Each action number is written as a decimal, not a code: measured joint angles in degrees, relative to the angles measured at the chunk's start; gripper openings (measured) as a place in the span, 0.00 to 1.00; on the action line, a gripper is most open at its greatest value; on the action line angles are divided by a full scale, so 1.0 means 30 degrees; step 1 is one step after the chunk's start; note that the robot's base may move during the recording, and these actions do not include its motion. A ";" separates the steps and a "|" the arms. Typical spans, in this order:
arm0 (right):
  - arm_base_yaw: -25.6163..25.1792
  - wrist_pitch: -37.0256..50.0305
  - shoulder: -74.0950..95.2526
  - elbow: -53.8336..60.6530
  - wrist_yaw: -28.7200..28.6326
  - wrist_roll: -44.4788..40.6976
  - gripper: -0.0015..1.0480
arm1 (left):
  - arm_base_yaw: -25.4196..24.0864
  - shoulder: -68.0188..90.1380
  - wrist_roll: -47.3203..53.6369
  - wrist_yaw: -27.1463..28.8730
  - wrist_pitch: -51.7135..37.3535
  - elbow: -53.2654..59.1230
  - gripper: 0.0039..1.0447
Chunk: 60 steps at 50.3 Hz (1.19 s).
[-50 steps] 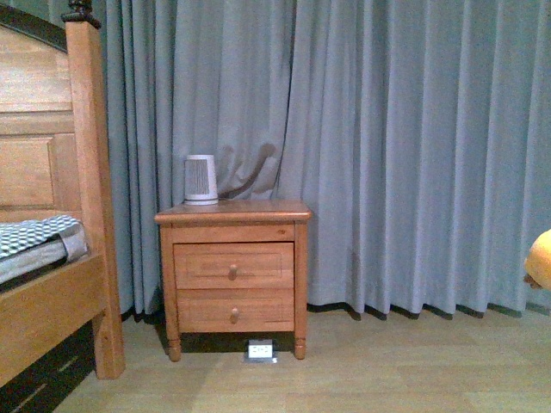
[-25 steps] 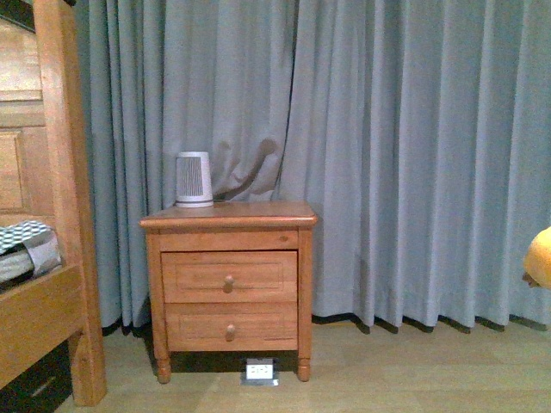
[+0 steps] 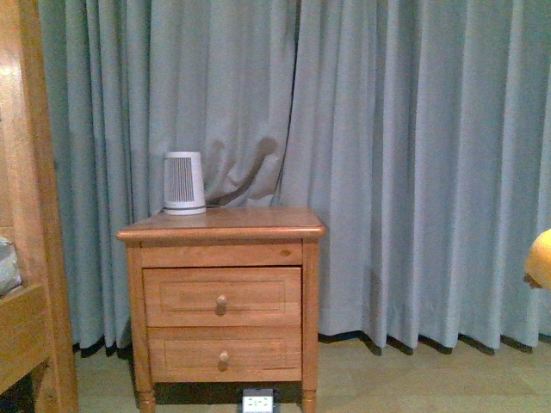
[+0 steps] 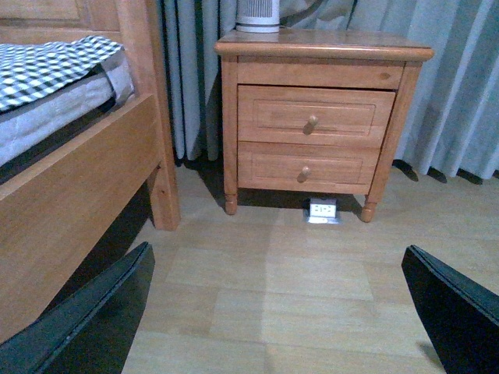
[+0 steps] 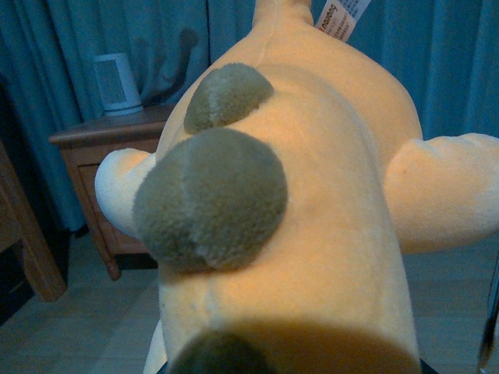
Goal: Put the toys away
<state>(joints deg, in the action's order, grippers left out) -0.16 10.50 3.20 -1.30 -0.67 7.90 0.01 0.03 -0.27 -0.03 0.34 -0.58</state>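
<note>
The plush toy (image 5: 296,202) fills the right wrist view: an orange-yellow body with grey-brown round patches, stubby limbs and a white label. My right gripper is shut on it, its fingers hidden under the plush body. In the front view only an orange edge of the toy (image 3: 541,258) shows at the far right, held in the air in front of the curtain. My left gripper (image 4: 277,323) hangs low over the wooden floor, open, its black fingers (image 4: 93,319) wide apart with nothing between them.
A wooden nightstand (image 3: 222,258) with two drawers stands against a blue-grey curtain (image 3: 413,155), with a small white ribbed device (image 3: 184,182) on top. A floor socket (image 4: 323,210) lies under its front. The wooden bed frame (image 4: 70,179) with a checked mattress is to the left.
The front view has drawn closer and turned right: the nightstand looks larger and the bed has slid almost out at the left. The toy stays at the right edge.
</note>
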 joint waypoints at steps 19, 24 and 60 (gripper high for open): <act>0.0007 0.0000 0.0000 0.0000 0.0000 0.0000 0.19 | 0.0000 0.0000 0.0000 0.0007 0.0000 0.0000 0.95; 0.0007 0.0000 0.0007 0.0000 0.0022 0.0000 0.19 | 0.0000 0.0000 0.0000 0.0000 0.0000 0.0000 0.95; 0.0036 0.0000 0.0022 0.0000 -0.0109 0.0000 0.19 | -0.0015 0.0007 0.0000 0.0051 0.0000 0.0000 0.95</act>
<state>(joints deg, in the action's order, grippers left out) -0.05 10.50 3.27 -1.30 -0.99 7.90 -0.03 0.05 -0.27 0.12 0.34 -0.58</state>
